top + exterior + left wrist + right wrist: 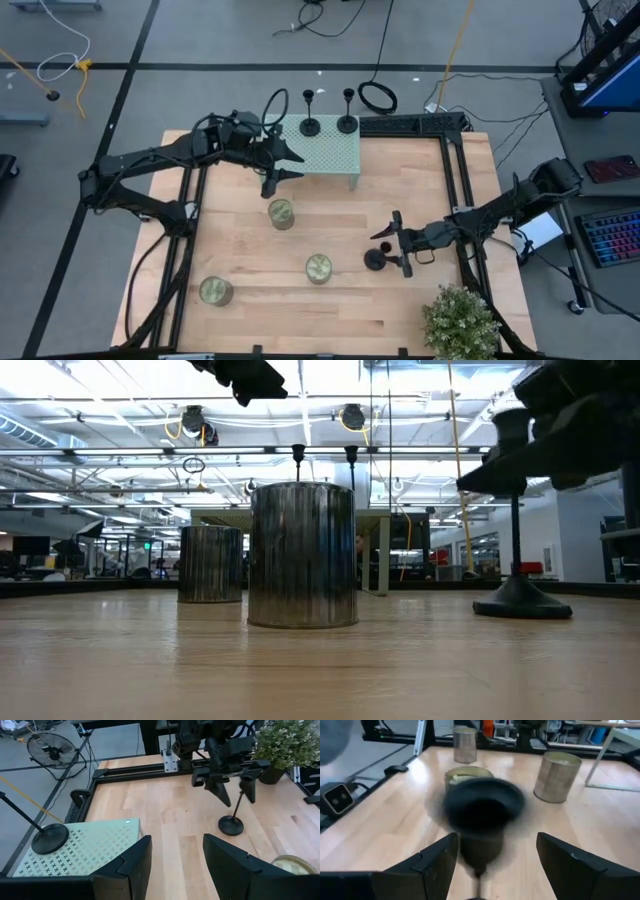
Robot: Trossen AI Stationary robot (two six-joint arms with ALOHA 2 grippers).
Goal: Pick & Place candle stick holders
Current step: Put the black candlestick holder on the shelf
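Two black candle stick holders (310,125) (347,122) stand by their disc bases on a pale green perforated stand (325,152) at the table's far side. The third holder (375,259) stands upright on the wooden table, at the right. My right gripper (388,243) is open, level, with one finger on either side of this holder's thin stem (239,804), apart from it. The holder's cup top (482,812) shows blurred between the fingers. My left gripper (285,168) is open and empty beside the stand's near left corner (127,827).
Three ribbed metal cans (281,213) (318,267) (215,290) stand on the table between the arms and at the near left. A potted plant (460,322) stands at the near right corner. A black frame (450,150) runs along the table's edges.
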